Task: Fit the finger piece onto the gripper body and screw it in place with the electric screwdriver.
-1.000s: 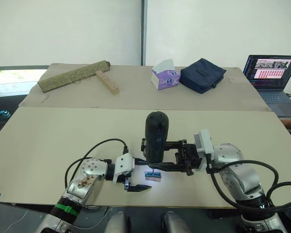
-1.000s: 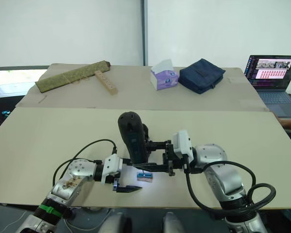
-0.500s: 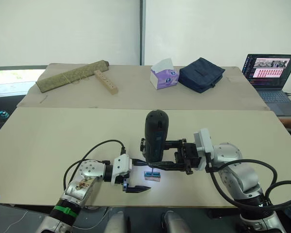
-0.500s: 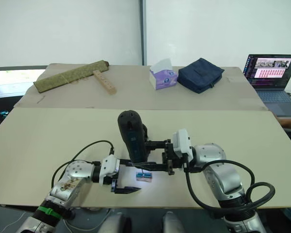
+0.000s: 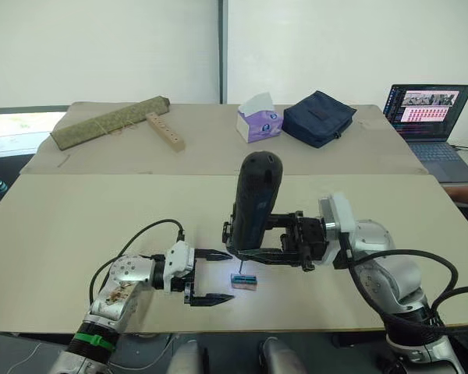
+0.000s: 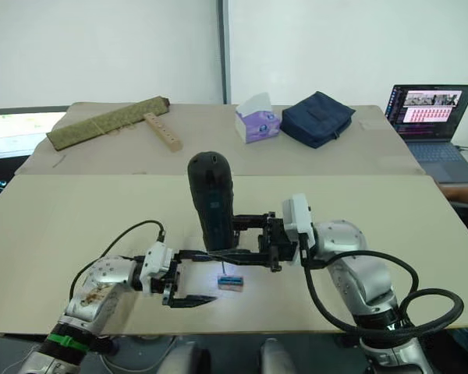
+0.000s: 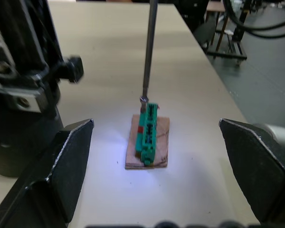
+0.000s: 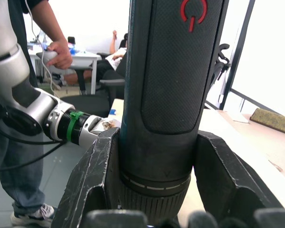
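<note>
On the far table (image 5: 218,148), at the left, lay a long olive roll (image 5: 109,122) of rough fabric, and beside it a pale wooden strip (image 5: 164,131) with a row of holes.

On the near table (image 5: 78,226) the left gripper (image 5: 215,276) hung low over the smooth beige top. Its two black pointed fingers (image 7: 61,166) were spread wide and held nothing. Between them, a little ahead, stood a small green block (image 7: 148,133) with teeth like a comb, on a thin tan plate. White light fell on the table around it.

The thin metal bit (image 7: 149,47) came down almost straight, and its tip was at the far end of the green block; I cannot tell if it touched.

The screwdriver (image 5: 254,202) was a thick black cylinder with a rounded top and a fine dotted grip, standing upright above the block. The right gripper (image 5: 242,245) was clenched on its lower part, one black finger (image 8: 92,175) on each side.

Behind, a white and purple tissue box (image 5: 257,119) and a soft dark blue pouch (image 5: 320,118) lay side by side. At the far right stood an open laptop (image 5: 425,117).

In the right wrist view a person (image 8: 19,95) stood in the background.
</note>
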Controlling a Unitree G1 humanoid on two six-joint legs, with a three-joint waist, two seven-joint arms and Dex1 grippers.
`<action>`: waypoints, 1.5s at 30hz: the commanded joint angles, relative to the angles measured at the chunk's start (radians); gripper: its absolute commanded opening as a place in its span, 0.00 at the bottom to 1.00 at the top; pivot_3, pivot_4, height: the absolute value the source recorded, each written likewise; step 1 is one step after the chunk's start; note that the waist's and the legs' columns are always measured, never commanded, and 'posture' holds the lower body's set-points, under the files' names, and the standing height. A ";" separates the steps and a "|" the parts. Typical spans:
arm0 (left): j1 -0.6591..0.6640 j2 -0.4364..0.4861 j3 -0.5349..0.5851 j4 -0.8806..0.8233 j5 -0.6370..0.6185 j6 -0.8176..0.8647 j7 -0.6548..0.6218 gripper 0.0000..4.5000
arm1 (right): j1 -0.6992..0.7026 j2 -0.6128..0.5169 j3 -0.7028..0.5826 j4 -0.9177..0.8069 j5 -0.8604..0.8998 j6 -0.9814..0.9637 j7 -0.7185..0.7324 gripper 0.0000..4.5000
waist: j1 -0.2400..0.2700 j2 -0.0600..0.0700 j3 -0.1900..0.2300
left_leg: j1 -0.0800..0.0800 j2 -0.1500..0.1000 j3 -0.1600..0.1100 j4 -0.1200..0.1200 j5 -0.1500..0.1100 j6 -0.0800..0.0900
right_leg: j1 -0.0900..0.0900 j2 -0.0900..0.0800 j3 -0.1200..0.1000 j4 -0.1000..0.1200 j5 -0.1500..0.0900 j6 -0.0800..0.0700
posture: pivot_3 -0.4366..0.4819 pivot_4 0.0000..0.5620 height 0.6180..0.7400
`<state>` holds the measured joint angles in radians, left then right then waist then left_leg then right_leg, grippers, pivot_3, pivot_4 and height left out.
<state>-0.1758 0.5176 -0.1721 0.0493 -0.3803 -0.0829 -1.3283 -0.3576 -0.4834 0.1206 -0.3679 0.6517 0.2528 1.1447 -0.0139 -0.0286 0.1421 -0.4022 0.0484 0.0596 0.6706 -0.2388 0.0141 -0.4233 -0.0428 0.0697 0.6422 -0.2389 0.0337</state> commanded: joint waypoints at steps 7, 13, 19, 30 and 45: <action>0.074 0.094 0.144 -0.188 -0.208 0.106 -0.038 0.99 | -0.097 -0.022 -0.122 -0.122 0.162 0.083 -0.071 0.41 | -0.002 -0.001 0.001 | 0.000 0.001 0.000 0.000 0.000 0.000 | -0.001 0.000 0.000 0.000 0.000 0.000 | 0.48 0.27 1.00; 0.083 0.125 0.253 -0.268 -0.316 0.238 0.040 0.99 | -0.124 -0.048 -0.163 -0.149 0.215 0.120 -0.104 0.41 | 0.000 -0.001 0.001 | 0.000 0.001 -0.001 0.000 0.000 0.000 | 0.000 0.000 0.000 0.000 0.000 0.000 | 0.48 0.27 1.00; 0.066 0.139 0.285 -0.143 -0.205 0.272 0.176 0.99 | -0.114 -0.091 -0.210 -0.156 0.237 0.137 -0.113 0.41 | 0.000 -0.001 0.002 | 0.000 0.001 0.000 0.000 0.000 0.000 | 0.000 0.000 0.000 0.000 0.000 0.000 | 0.48 0.27 1.00; -0.028 0.007 0.107 0.026 0.083 0.102 0.304 0.99 | -0.047 -0.129 -0.276 -0.158 0.225 0.134 -0.139 0.41 | 0.006 -0.003 0.003 | -0.002 0.000 0.000 0.000 0.000 0.000 | -0.001 -0.001 0.000 -0.002 0.000 0.000 | 0.48 0.27 1.00; -0.128 -0.191 -0.036 0.150 0.218 0.057 0.393 0.99 | 0.028 -0.169 -0.309 -0.186 0.210 0.125 -0.156 0.41 | 0.002 -0.004 0.003 | -0.003 -0.001 -0.001 0.002 0.000 0.000 | 0.000 -0.001 0.000 -0.001 0.001 0.002 | 0.48 0.27 1.00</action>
<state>-0.2919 0.3351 -0.1963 0.2030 -0.1654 -0.0367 -0.9392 -0.3228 -0.6423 -0.1449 -0.5108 0.8452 0.4050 0.9887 -0.0116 -0.0322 0.1449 -0.4050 0.0476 0.0589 0.6731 -0.2388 0.0142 -0.4234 -0.0434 0.0698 0.6411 -0.2374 0.0353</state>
